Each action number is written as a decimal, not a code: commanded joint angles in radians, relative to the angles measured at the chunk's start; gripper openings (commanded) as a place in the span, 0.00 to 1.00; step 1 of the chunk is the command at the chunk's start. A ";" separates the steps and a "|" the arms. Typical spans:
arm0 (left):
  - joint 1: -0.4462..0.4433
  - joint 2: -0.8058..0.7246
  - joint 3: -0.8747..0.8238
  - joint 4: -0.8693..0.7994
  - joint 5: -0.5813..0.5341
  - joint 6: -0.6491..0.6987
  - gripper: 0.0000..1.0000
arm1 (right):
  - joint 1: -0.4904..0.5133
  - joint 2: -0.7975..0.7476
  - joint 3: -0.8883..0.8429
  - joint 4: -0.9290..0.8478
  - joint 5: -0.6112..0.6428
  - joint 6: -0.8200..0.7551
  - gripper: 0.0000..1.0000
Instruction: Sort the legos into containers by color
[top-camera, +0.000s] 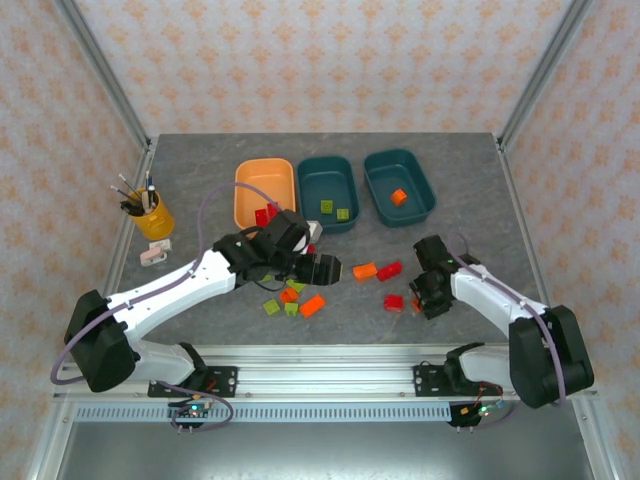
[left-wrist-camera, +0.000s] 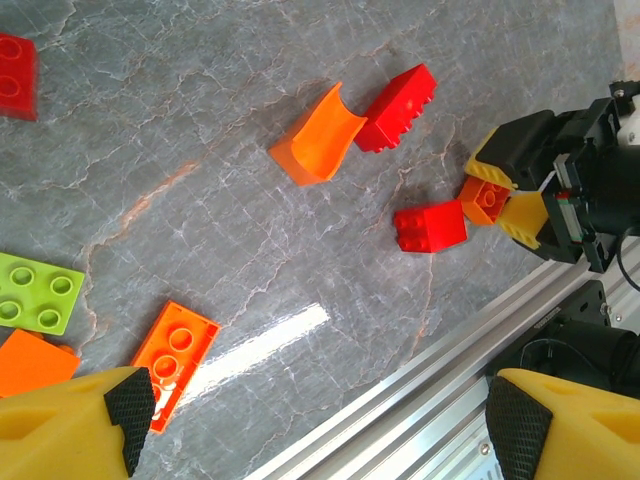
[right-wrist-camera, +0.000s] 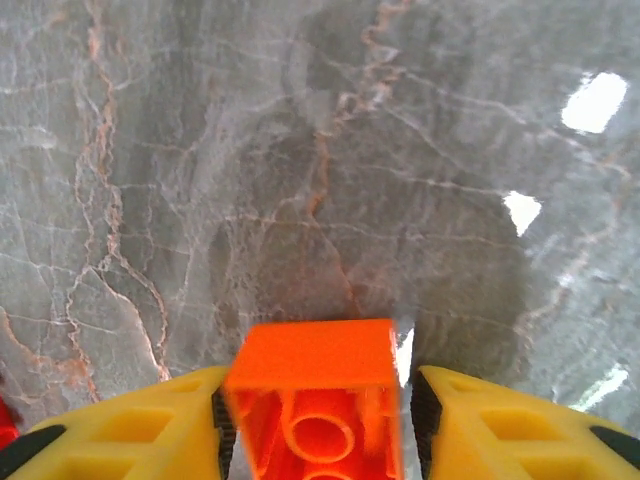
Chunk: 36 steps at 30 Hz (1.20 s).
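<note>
Table (top-camera: 470, 190): grey marbled stone-look top, glossy enough to throw glare; don't trust the highlights as edges.
Containers: smooth shallow rounded tubs in a row at the far side: light orange tub (top-camera: 250, 200) with red bricks, middle teal tub (top-camera: 312, 182) with lime ones, right teal tub (top-camera: 420, 205) with one orange brick.
Left gripper (left-wrist-camera: 310, 425): jaws wide, holding nothing, hovering over loose legos near the front rail.
Right gripper (right-wrist-camera: 318, 420): yellow fingers are closing on an orange brick (right-wrist-camera: 315, 395) at its flat sides, hollow underside facing the camera.
Step in hand: you'd do best to finish the grip, lift straight up, then carry it to the right teal tub.
Loose legos: hard studded plastic; a red brick (left-wrist-camera: 430, 225) lies just beside your grasp, so keep clear.
</note>
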<state>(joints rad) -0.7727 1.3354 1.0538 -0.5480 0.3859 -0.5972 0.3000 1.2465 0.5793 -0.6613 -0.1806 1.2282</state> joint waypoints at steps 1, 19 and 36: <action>-0.005 -0.028 0.020 0.022 -0.022 -0.007 0.89 | -0.004 0.025 -0.021 0.051 0.000 -0.009 0.42; 0.190 -0.023 0.163 0.003 -0.061 -0.145 0.89 | -0.004 0.319 0.753 -0.179 0.227 -0.584 0.30; 0.290 -0.078 0.167 -0.042 -0.121 -0.168 0.89 | -0.018 0.921 1.273 -0.345 0.138 -0.814 0.41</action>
<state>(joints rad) -0.4942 1.3075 1.2179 -0.5583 0.3107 -0.7460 0.2909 2.1651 1.8256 -0.9287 -0.0422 0.4427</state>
